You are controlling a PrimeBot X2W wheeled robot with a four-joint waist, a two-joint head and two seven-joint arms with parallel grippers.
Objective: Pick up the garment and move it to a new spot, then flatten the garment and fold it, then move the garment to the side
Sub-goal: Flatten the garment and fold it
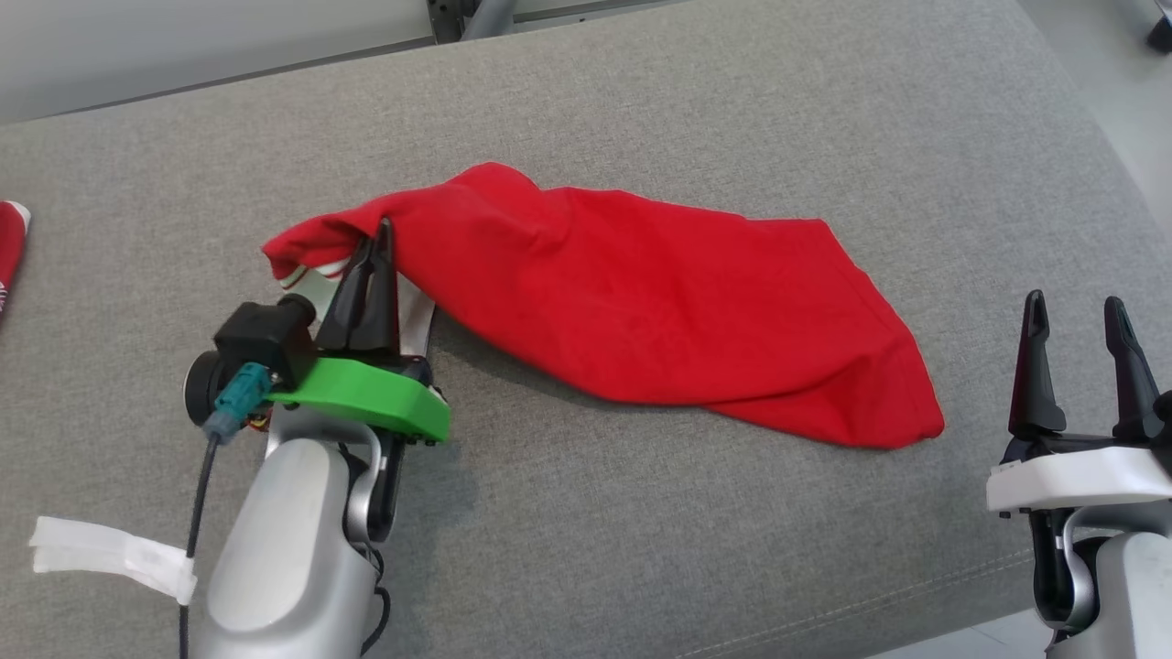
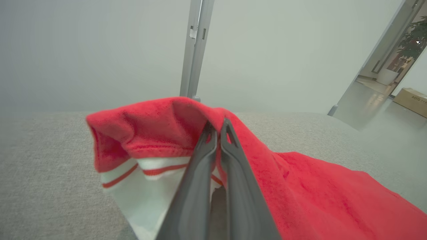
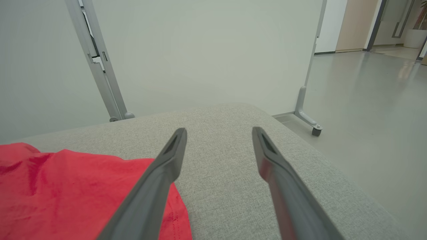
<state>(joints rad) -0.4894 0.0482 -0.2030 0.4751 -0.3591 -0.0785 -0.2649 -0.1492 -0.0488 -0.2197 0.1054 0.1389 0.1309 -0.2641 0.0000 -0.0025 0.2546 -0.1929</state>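
Note:
A red garment (image 1: 641,302) with a white, red-striped trim lies bunched across the middle of the grey cushion. My left gripper (image 1: 380,240) is shut on its left end, the cloth lifted a little over the fingertips. In the left wrist view the two fingers (image 2: 218,133) press together with red fabric (image 2: 150,133) pinched at their tips and the white trim (image 2: 143,186) hanging below. My right gripper (image 1: 1076,316) stands open at the cushion's right side, apart from the garment's right corner. In the right wrist view the spread gripper (image 3: 218,133) has bare cushion between its fingers, the garment (image 3: 66,193) at lower left.
The grey cushion (image 1: 641,513) ends at a seam along the near right edge. Another red item (image 1: 9,243) lies at the far left edge. White tape (image 1: 110,549) hangs on the left arm's cable. Behind the cushion stand a pale partition and its grey leg (image 3: 307,113).

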